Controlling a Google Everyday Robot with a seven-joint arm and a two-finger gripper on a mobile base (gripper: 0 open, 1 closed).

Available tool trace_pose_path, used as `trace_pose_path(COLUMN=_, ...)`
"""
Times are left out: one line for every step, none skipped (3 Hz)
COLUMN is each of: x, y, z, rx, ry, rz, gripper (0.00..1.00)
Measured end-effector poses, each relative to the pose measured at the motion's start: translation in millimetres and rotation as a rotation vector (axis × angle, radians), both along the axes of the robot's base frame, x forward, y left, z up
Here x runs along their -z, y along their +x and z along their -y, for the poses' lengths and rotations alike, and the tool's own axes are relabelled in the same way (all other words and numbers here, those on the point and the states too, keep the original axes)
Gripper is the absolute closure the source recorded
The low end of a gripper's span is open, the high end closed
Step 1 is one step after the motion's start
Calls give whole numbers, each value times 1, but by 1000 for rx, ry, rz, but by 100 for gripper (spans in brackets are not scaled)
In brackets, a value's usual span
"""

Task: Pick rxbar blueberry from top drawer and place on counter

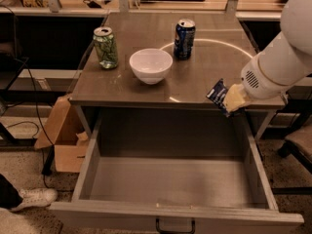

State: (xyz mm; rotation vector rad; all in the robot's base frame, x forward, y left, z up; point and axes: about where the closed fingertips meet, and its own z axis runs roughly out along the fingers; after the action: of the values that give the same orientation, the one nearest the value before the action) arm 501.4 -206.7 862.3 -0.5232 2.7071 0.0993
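Note:
My gripper [225, 99] is shut on the rxbar blueberry [216, 92], a small dark navy wrapper, and holds it tilted at the counter's front right edge, above the back right of the open top drawer [170, 179]. The drawer's grey floor is bare. Its dark handle [174, 226] shows at the bottom. The counter [204, 67] is grey-brown with a thin white arc. My white arm comes in from the right.
On the counter stand a green can [106, 48], a white bowl [150, 66] and an upright blue soda can [184, 38]. A cardboard box [66, 138] sits on the floor at the left. A shoe [29, 199] shows at bottom left.

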Motion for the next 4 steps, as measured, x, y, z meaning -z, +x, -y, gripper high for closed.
trace_pose_path(x=-39, y=57, z=42, rx=51, ry=-47, rz=54, gripper=100)
trace_pose_path(x=-42, y=58, z=43, rx=52, ry=-46, rz=61, gripper=100)
trace_pose_path(x=-23, y=58, z=26, rx=-1, ry=23, rz=-38, gripper=100)
trace_pose_path(x=10, y=58, z=-18, rx=-139, ry=181, rz=-238, gripper=100)
